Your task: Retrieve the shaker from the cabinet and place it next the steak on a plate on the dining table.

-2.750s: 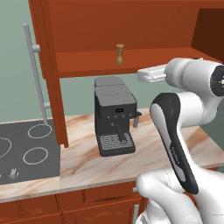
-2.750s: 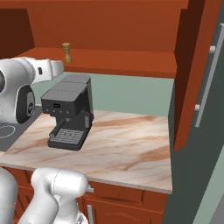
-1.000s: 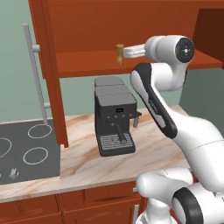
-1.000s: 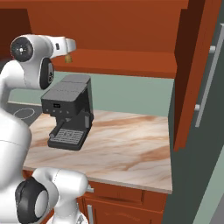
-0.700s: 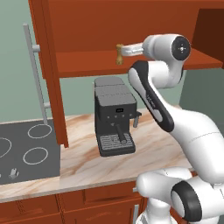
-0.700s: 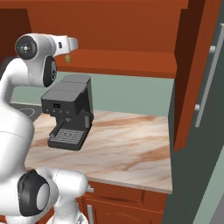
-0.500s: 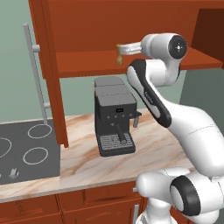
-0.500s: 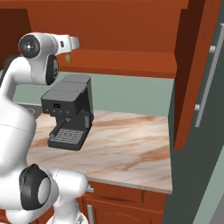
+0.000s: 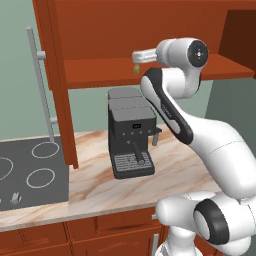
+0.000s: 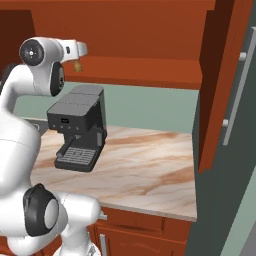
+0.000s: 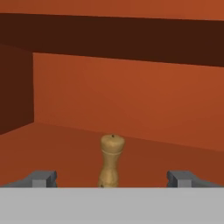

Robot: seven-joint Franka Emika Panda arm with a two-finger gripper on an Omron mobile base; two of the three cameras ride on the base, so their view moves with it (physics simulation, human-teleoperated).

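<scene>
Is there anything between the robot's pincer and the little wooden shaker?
No. In the hand view, the shaker stands between the open pincer fingers, with bare cabinet shelf around it.

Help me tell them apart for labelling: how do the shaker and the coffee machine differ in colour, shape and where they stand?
The shaker is tan wood; the coffee machine is dark grey. The shaker is slim and rounded with a knob top and narrow waist; the coffee machine is a boxy block with a drip tray. The shaker stands on the cabinet shelf, ahead of the open claw; the coffee machine sits below on the marbled counter. Both stand upright.
</scene>
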